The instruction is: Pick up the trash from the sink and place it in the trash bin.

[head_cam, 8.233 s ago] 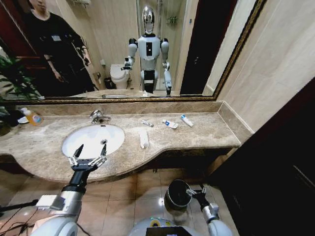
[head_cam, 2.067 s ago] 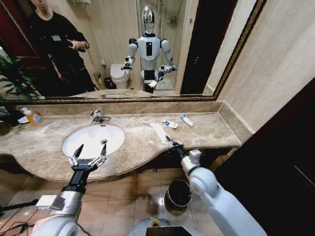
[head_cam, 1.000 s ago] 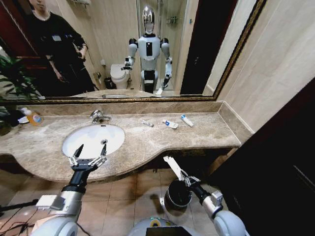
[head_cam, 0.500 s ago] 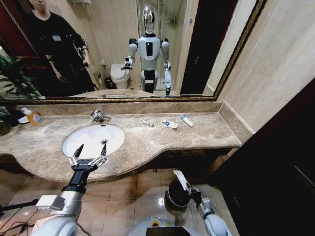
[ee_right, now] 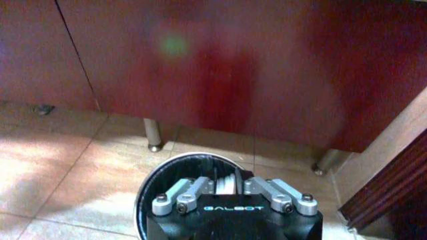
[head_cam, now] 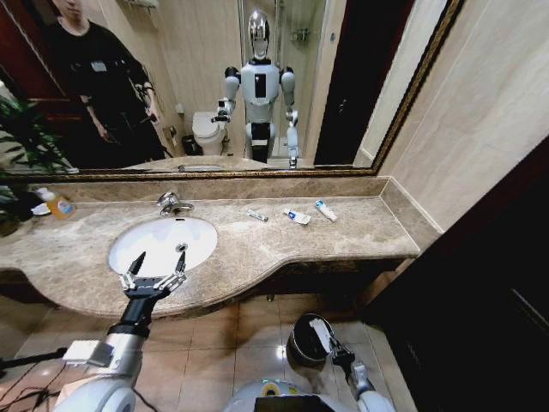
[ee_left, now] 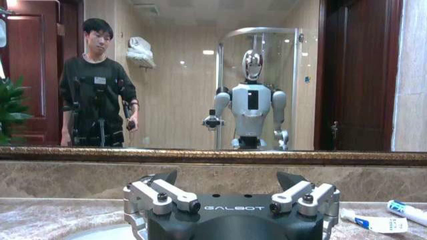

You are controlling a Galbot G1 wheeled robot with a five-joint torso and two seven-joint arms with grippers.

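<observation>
Right gripper [head_cam: 329, 342]: clamped on the long white strip [head_cam: 321, 332], held at the rim of the trash bin [head_cam: 296, 344] on the floor.
Left gripper [head_cam: 155, 267]: fingers spread wide, held over the sink [head_cam: 163, 241] front edge.
Tubes [head_cam: 298, 216]: lying near the countertop [head_cam: 360, 230] back edge.

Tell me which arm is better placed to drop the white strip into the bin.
The right. Its pincer holds the long white strip directly over the trash bin on the floor. The left pincer hovers open and empty at the sink rim, far from the bin.
</observation>
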